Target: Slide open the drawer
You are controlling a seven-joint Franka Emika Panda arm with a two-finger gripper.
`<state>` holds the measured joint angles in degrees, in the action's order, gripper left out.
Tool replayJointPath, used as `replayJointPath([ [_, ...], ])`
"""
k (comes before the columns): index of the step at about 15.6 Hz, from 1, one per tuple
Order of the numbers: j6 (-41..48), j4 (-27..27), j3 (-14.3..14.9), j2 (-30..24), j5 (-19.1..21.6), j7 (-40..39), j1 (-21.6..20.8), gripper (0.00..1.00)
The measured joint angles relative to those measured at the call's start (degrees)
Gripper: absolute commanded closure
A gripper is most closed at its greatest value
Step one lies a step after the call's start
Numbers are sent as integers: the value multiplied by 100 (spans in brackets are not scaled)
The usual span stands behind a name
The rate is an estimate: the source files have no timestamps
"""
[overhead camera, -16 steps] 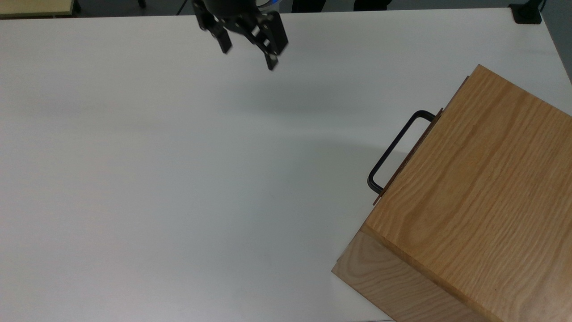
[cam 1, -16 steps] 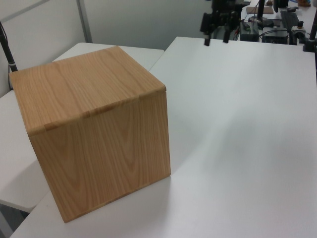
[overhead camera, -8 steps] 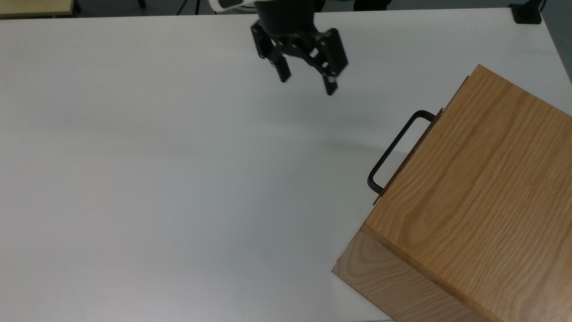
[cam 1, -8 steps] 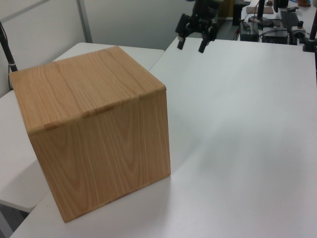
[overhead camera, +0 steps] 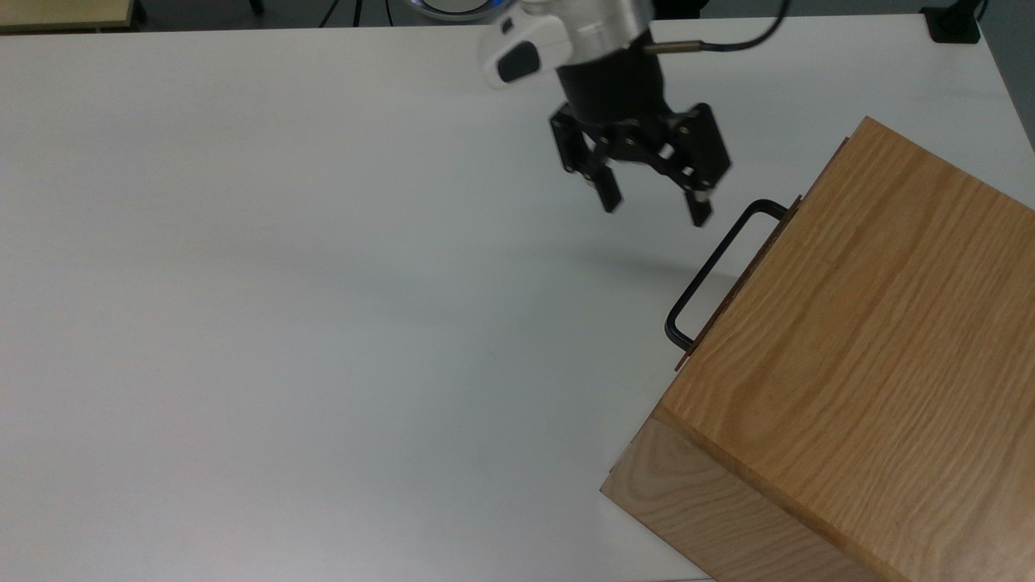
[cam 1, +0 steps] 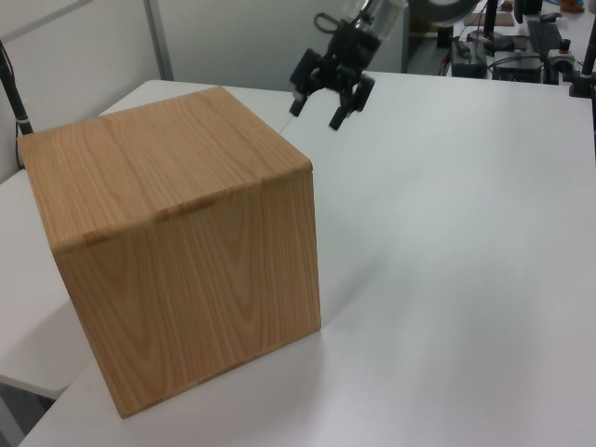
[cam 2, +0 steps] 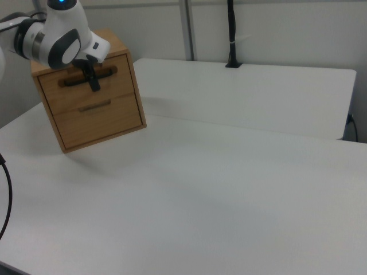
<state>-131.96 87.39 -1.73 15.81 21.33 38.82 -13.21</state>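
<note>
Your gripper [overhead camera: 655, 209]: black, two-fingered, hanging above the white bench [overhead camera: 283, 283] with its jaws apart and nothing between them; in the top view it sits just up and left of the handle's upper end, not touching it. Your drawer [cam 2: 89, 80]: light oak front panel, upper front of the wooden cabinet [overhead camera: 857, 347], shut flush with the cabinet face in the right view. Its handle [overhead camera: 711, 271]: black U-shaped bar standing off the drawer front, running diagonally in the top view. Cabinet position: on the bench at the top view's right edge; at the left view's left; at the right view's upper left. In the left view you see the gripper [cam 1: 318, 108] just beyond the cabinet's far top corner.
</note>
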Motion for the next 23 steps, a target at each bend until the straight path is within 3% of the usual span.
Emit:
replayJointPath([
  [2,-243,-1,0,126,74,8,-93,1],
  [4,-349,-4,-14,219,80,10,-133,11],
  [8,-739,-4,-155,328,128,29,-140,40],
  [10,-1037,-5,-238,376,256,31,-142,46],
  [13,-1283,-5,-284,406,345,38,-142,73],
  [18,-1286,5,-278,418,347,59,-124,73],
  [20,-1286,5,-278,418,347,60,-124,70],
  [21,-1286,5,-278,418,347,61,-124,63],
  [23,-1287,5,-280,418,347,63,-127,63],
])
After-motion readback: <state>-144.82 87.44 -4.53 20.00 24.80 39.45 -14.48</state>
